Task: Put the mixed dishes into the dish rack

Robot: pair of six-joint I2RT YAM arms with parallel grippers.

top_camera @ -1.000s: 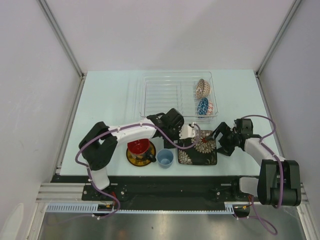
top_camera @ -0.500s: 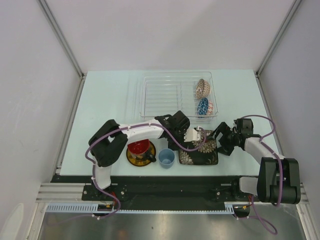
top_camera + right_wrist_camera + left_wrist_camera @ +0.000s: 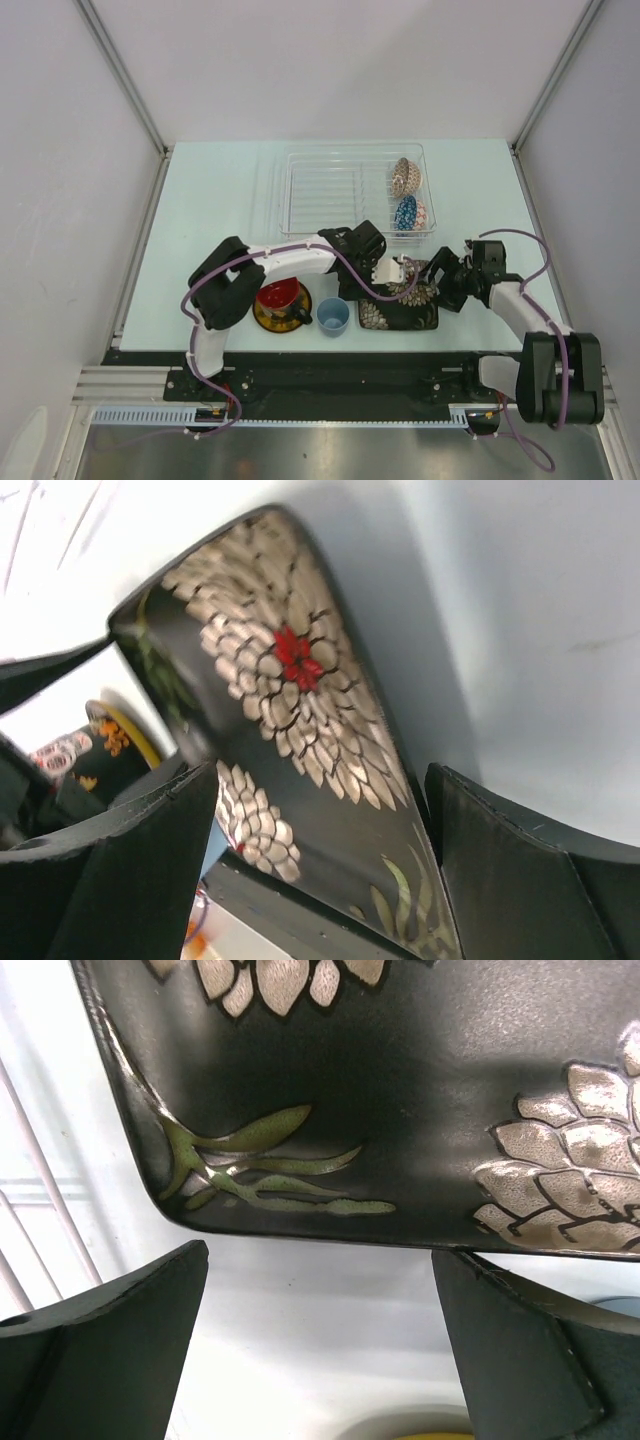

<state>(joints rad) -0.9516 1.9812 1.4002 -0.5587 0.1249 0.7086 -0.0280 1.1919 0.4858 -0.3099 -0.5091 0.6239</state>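
Black floral square plate (image 3: 405, 312) lies flat on the table (image 3: 210, 210) before the dish rack (image 3: 330, 190) — left pincer (image 3: 392, 272) and right pincer (image 3: 437, 282) both gape at its rim, so I'd slip a finger under before closing

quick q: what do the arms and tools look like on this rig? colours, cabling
Both look alike. Left arm and right arm: white links, black joint housings, and a purple cable looping alongside each. Left tool and right tool: two matte black, wedge-shaped fingers. No markings visible.
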